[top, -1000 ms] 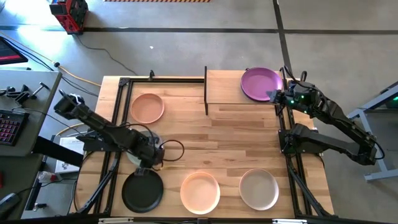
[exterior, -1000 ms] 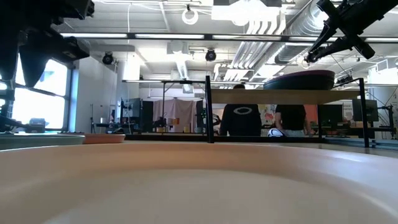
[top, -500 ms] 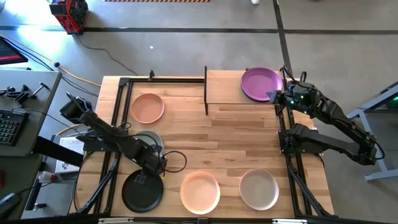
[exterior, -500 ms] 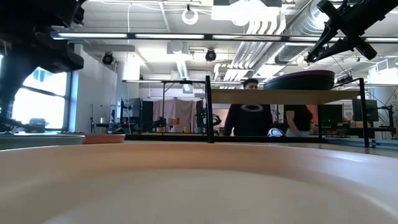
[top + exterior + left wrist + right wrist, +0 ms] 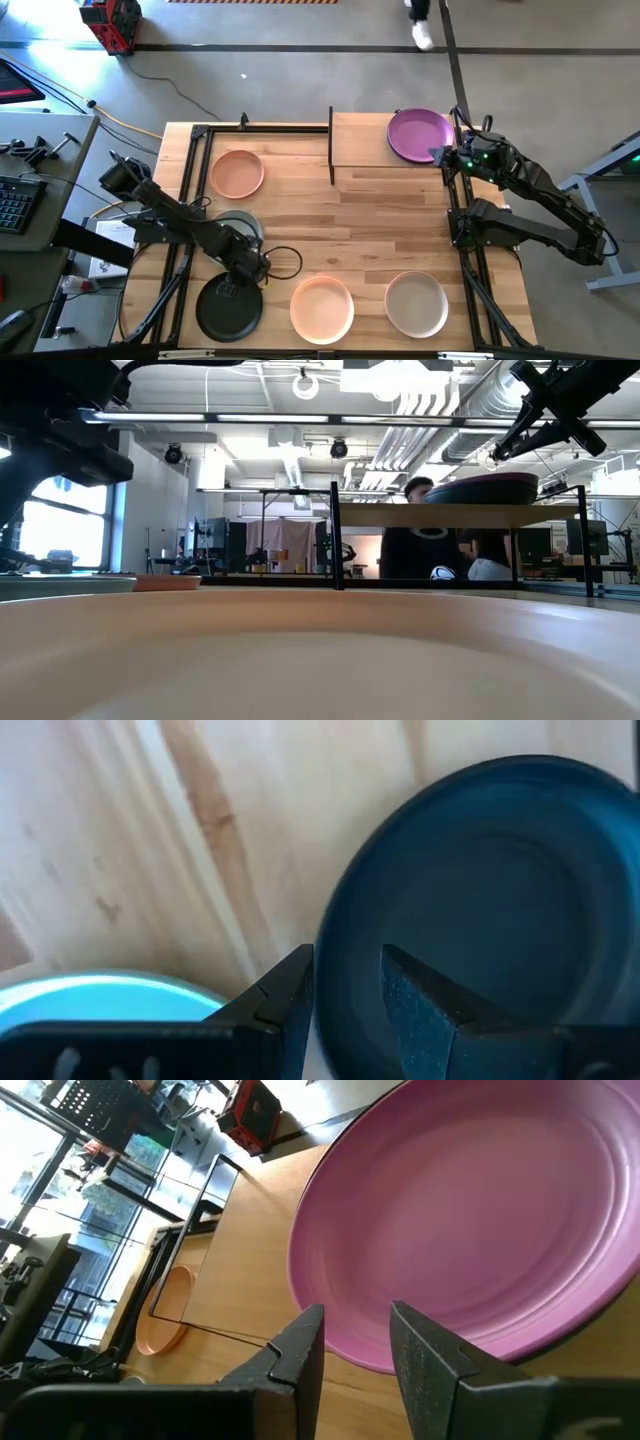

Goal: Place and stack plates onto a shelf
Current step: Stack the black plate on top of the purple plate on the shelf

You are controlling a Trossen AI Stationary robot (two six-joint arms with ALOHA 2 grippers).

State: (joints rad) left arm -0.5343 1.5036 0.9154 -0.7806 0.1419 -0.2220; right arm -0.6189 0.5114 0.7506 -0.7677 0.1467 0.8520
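The left gripper (image 5: pixel 345 985), fingers parted, straddles the rim of a black plate (image 5: pixel 229 308) near the table's front edge. The plate looks stiff, probably smooth and slippery, so its thin rim is the best hold. The right gripper (image 5: pixel 355 1345), also parted, waits beside the purple plate (image 5: pixel 419 134) on the shelf (image 5: pixel 360 140).

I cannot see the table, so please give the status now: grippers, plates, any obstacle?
Left gripper open, straddling black plate rim. Right gripper open at purple plate on shelf. Nothing in the way.

I get even, bright light from ceiling strips (image 5: pixel 300 420) overhead. The near plate (image 5: pixel 320 660) blurs across my low camera; the left window (image 5: pixel 65 510) glares, arms silhouetted.
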